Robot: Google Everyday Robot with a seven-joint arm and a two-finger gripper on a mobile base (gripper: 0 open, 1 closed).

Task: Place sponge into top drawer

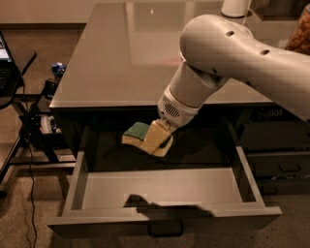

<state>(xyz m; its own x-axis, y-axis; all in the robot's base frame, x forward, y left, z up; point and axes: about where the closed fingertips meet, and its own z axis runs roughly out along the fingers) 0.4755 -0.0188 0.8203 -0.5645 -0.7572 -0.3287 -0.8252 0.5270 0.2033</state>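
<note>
The sponge (137,131), green on top with a pale yellow body, hangs in the air above the open top drawer (160,191), over its back half. My gripper (156,139) is shut on the sponge's right end, its pale fingers (157,136) clamping the foam. The white arm comes down from the upper right. The drawer is pulled fully out, with a light grey floor and a small loop handle (165,228) on its front. The arm's shadow lies on the drawer floor near the front wall.
A grey tabletop (135,53) lies above the drawer. Narrower dark drawers (283,160) stand to the right. A laptop stand with cables (24,121) is at the left. A white cylinder (236,7) stands at the table's back right.
</note>
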